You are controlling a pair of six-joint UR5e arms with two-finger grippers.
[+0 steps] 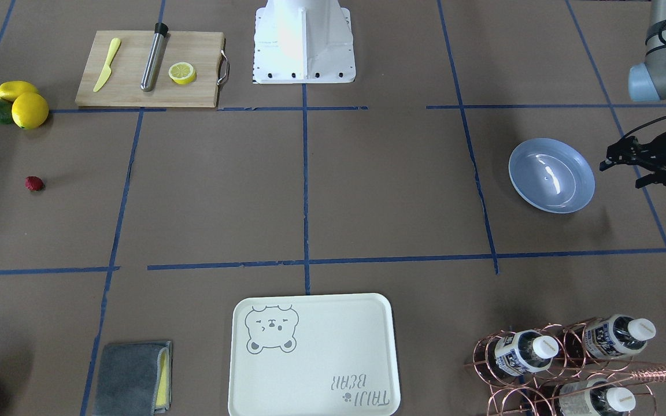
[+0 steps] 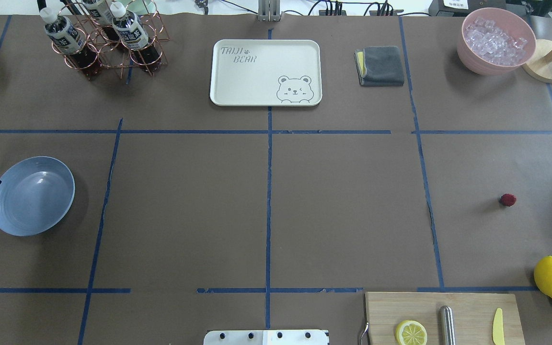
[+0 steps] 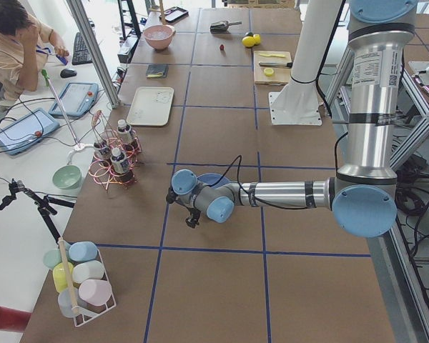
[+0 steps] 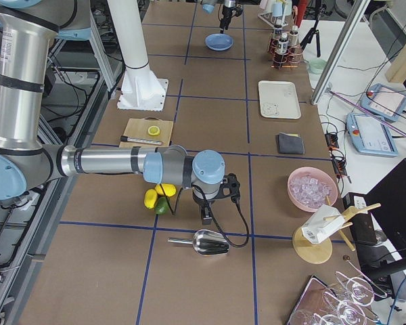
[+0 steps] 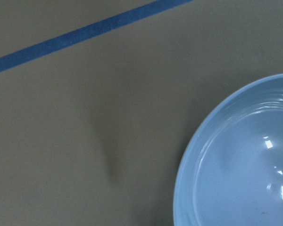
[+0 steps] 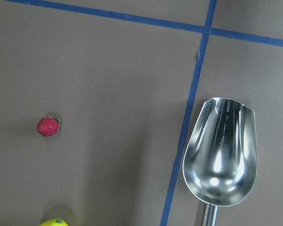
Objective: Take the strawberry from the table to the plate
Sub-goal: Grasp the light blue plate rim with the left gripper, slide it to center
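The strawberry (image 1: pixel 34 184) is lying on the counter (image 1: pixel 367 190), well apart from the plate (image 1: pixel 551 175). The left tool (image 1: pixel 621 166) and right tool (image 4: pixel 206 214) are hovering; both are open.

A cream tray (image 2: pixel 257 79) carries the grey lettering "TAIJI BEAR" with a paw mark, the only legible text. Labels on the bottles (image 2: pixel 63 34) and a sticker (image 3: pixel 377 68) on the left arm (image 3: pixel 368 136) are too small to read.
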